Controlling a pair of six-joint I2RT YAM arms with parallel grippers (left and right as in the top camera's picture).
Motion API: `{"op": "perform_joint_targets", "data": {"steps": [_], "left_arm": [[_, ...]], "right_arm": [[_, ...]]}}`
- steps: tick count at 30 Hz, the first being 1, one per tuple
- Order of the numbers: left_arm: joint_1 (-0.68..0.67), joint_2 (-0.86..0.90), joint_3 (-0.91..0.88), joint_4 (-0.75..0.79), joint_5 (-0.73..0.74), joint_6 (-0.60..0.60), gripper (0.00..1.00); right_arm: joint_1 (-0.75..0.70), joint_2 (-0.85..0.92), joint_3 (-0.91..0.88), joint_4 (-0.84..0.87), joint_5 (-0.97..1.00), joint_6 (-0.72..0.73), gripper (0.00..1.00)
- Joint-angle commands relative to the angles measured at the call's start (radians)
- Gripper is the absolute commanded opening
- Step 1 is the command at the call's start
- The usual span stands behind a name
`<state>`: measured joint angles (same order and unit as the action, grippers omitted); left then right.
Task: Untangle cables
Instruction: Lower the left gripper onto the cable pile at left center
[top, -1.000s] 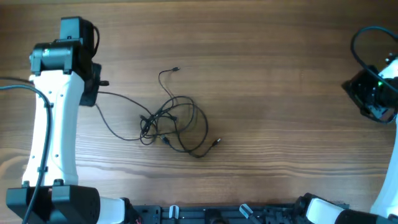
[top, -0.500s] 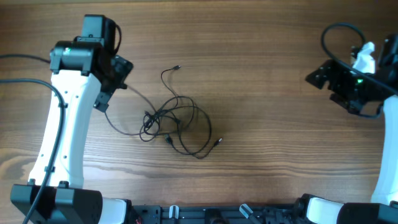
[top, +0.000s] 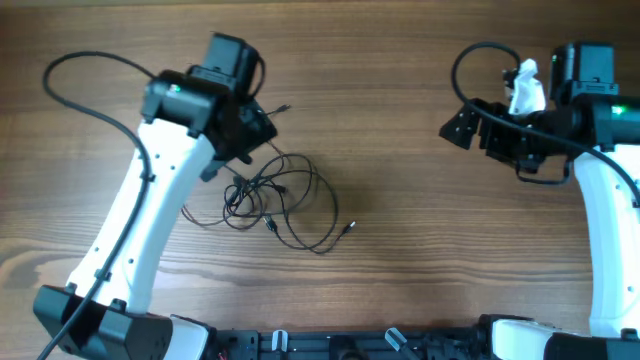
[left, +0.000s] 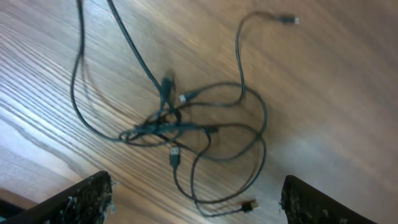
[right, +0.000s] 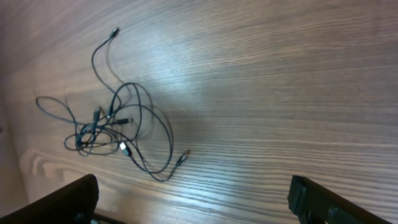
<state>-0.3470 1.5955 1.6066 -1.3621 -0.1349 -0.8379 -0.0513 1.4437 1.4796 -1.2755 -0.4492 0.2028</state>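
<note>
Currently: cables (top: 245, 195) knotted on table (top: 420, 250), left of centre; both grippers empty.
Left gripper (left: 196, 182) hangs over the knot, fingers (left: 81, 199) spread wide, holding nothing; right gripper (right: 193, 182) sits well apart at the right, jaws likewise wide (one plug end trails out beyond the knot).

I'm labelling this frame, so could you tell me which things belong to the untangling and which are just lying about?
Job: tangled cables; left gripper, open; right gripper, open.
Just there: thick black robot cables; white wad; wooden table.
</note>
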Motion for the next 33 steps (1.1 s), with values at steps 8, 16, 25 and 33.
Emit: {"op": "perform_joint_targets", "data": {"steps": [8, 16, 25, 33], "left_arm": [[-0.004, 0.008, -0.285, 0.094, -0.098, 0.015, 0.76], [0.039, 0.008, -0.381, 0.127, -0.094, -0.041, 0.73], [0.049, 0.008, -0.398, 0.145, -0.091, -0.001, 0.6], [0.049, 0.009, -0.399, 0.169, -0.091, 0.005, 0.63]], "right_arm": [[0.071, 0.006, -0.003, 0.021, -0.012, -0.016, 1.0], [0.071, 0.006, -0.003, 0.04, -0.012, -0.016, 1.0], [0.071, 0.006, -0.003, 0.06, -0.012, -0.017, 1.0], [0.075, 0.006, -0.003, 0.06, -0.012, -0.017, 1.0]]}}
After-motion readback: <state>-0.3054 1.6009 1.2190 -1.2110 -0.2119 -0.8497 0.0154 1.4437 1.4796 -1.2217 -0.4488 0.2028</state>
